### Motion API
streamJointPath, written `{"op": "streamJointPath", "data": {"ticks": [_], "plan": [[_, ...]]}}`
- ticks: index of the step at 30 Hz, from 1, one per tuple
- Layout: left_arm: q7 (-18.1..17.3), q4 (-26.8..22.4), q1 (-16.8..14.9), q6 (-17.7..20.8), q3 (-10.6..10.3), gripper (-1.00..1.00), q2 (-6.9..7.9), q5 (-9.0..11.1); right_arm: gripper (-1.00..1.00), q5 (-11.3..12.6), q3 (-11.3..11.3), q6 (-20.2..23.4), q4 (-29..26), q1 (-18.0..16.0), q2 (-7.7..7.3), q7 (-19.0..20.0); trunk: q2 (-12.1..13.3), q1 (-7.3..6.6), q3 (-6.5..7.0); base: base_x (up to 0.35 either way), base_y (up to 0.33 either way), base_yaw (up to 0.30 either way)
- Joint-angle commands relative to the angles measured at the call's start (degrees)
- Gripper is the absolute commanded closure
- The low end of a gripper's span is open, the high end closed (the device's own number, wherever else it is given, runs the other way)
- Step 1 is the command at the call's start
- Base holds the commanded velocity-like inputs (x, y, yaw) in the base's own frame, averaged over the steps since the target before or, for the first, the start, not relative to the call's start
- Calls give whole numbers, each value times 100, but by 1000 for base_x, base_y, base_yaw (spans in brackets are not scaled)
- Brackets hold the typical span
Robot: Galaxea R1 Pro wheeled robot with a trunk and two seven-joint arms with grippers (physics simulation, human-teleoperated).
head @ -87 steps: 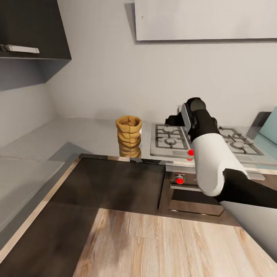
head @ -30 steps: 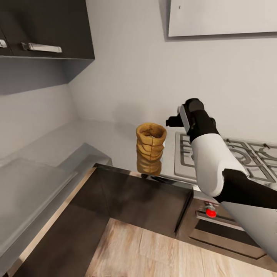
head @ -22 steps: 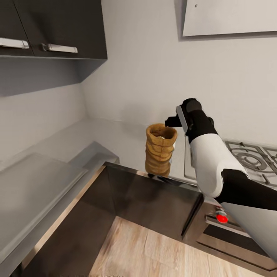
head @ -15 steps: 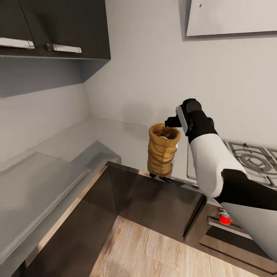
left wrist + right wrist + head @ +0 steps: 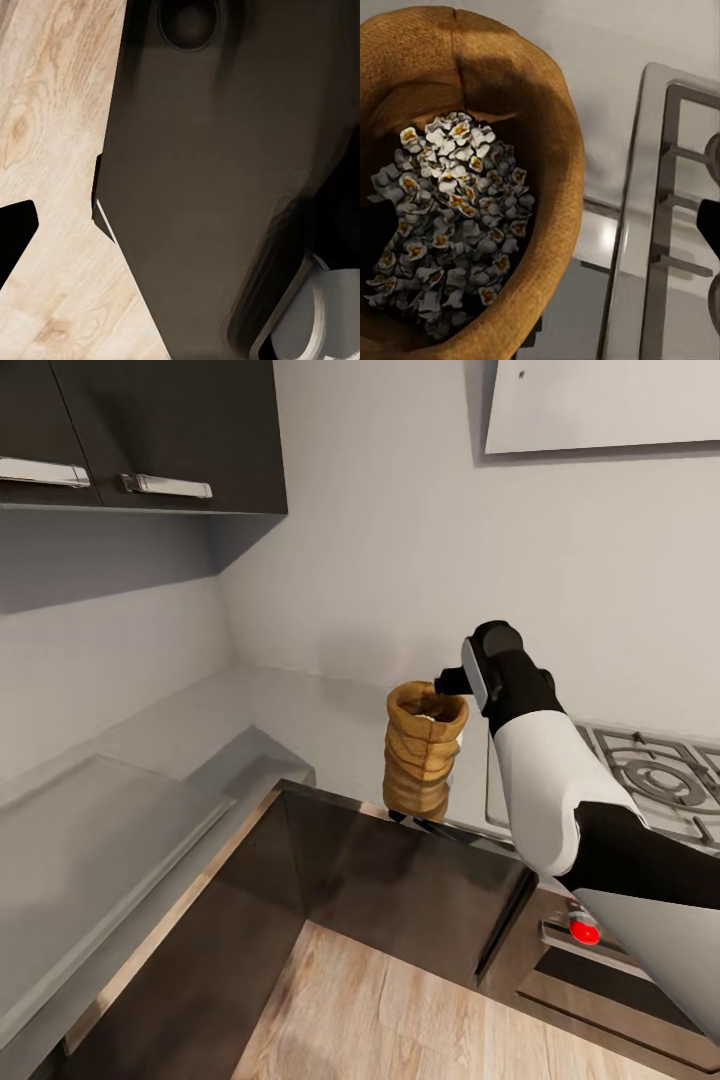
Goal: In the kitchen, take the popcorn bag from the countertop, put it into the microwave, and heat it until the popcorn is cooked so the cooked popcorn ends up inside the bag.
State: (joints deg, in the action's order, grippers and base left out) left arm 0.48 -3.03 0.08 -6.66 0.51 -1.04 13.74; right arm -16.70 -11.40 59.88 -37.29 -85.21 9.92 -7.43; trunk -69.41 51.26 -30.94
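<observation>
Beneath right end effector (image 5: 447, 682), popcorn bag (image 5: 422, 755) (popcorn-filled)

Right arm (image 5: 545, 790): glossy white shell on forearm, smooth, bulging; black segment behind it toward elbow. Wrist (image 5: 510, 675) black, rounded, grey flat plate on its side. Pale grey arm segment (image 5: 665, 950) below black segment.

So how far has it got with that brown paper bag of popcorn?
Early days. The tan crumpled paper popcorn bag stands on the grey glossy countertop beside the steel gas hob, with pale whitish popcorn bits visible inside. The right arm's gripper hovers at the bag's rim, not visibly gripping. Grasping, carrying it to a microwave and heating remain.
</observation>
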Motion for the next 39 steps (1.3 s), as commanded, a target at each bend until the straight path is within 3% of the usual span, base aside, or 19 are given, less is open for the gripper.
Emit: {"op": "streamJointPath", "data": {"ticks": [1, 27, 36, 39], "plan": [[5, -5, 1, -11, 2, -100, -1, 24, -100, -6, -28, 12, 10, -5, 8, -16, -3, 0, -5, 0, 0, 0], [5, -5, 1, -11, 2, -100, -1, 24, -100, 6, -55, 12, 146, -10, 8, -196, -3, 0, -5, 31, 0, 0], [5, -5, 1, -11, 2, -100, -1, 24, -100, 18, -58, 12, 148, 176, 8, -199, -3, 0, -5, 0, 0, 0], [5, -5, 1, -11, 2, -100, -1, 24, -100, 18, -61, 12, 143, 401, 8, -203, -3, 0, -5, 0, 0, 0]]}}
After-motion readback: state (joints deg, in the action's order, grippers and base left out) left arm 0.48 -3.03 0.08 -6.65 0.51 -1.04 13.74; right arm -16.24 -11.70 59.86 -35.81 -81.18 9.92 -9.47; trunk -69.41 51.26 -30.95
